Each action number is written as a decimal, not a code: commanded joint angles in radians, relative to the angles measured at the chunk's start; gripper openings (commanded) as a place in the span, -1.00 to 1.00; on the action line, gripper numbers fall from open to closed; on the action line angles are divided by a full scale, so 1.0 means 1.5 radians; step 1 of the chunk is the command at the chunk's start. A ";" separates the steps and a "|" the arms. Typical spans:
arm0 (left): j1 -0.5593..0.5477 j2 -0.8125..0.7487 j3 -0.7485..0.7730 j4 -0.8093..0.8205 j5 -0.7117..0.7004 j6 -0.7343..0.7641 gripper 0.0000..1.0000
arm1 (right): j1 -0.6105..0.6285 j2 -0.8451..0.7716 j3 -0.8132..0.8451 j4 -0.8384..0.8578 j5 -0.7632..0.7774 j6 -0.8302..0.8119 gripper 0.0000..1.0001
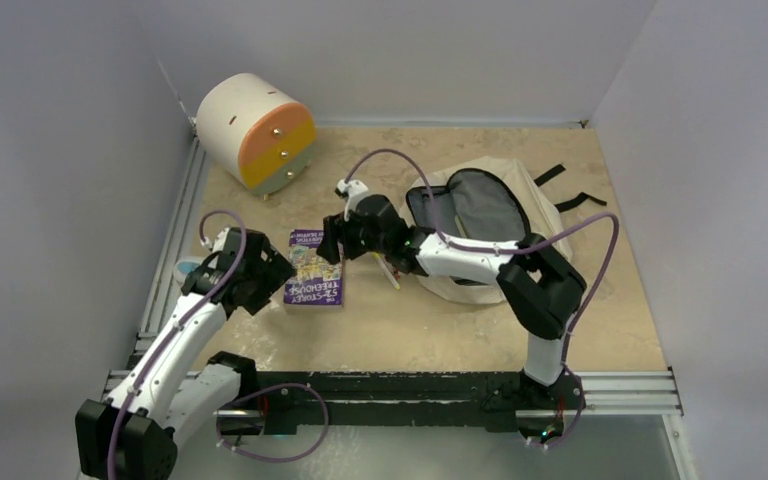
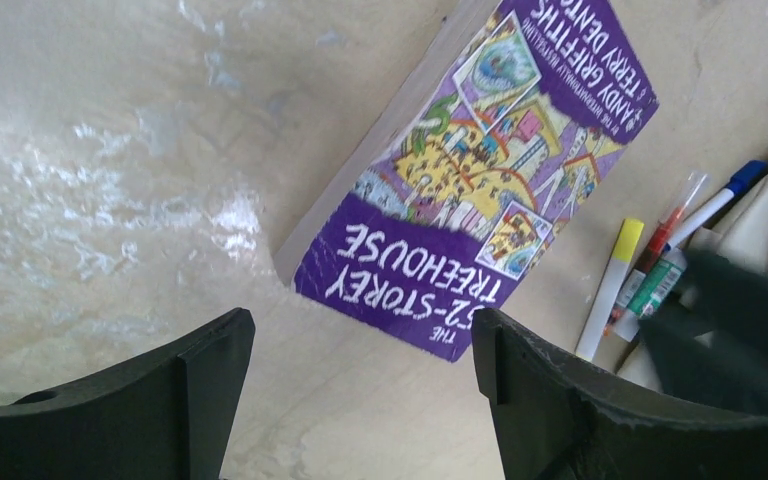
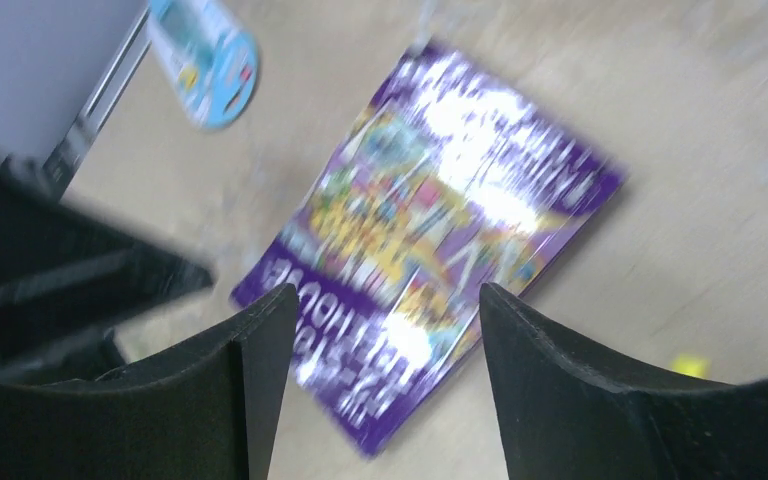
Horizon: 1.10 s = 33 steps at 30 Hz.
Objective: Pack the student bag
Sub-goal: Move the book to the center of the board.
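Since the student bag (image 1: 540, 195) is slack beige fabric, slumped flat on the table (image 1: 440, 330) right of centre and toward the back wall, I judge it light, soft and unable to keep its own shape. Its mouth gapes upward, showing the dark lining (image 1: 475, 205), and two black straps (image 1: 560, 172) trail off its far side. A pull on loose cloth would probably drag or fold the whole bag. The sounder hold, in my view, is the stiffer zippered rim of the opening, lifted by one arm to keep the mouth wide while the other loads. The straps look too limp to steer it by. Just beside the bag's near-left edge lie several pens (image 2: 610, 290). Further left is a purple paperback book (image 1: 315, 270), flat on the table, with a glossy cover. I expect the book to be rigid, slippery on its face, and best taken by an edge. The right end effector (image 3: 380, 310) hangs above the book with its fingers spread and nothing between them. The left end effector (image 2: 360, 340) sits near the book's lower corner, likewise spread wide and empty. A cream drawer unit (image 1: 257, 130) stands well apart at the back left.
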 commanded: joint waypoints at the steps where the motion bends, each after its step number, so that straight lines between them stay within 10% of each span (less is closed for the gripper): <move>1: 0.005 -0.055 -0.041 0.006 0.058 -0.063 0.59 | -0.047 0.067 0.107 -0.056 0.026 -0.081 0.41; 17: -0.003 -0.009 -0.124 0.148 0.163 -0.084 0.59 | -0.091 0.308 0.386 -0.110 -0.100 -0.199 0.57; 33: -0.005 0.141 -0.131 0.242 0.120 -0.093 0.60 | -0.093 0.274 0.307 -0.165 -0.177 -0.209 0.45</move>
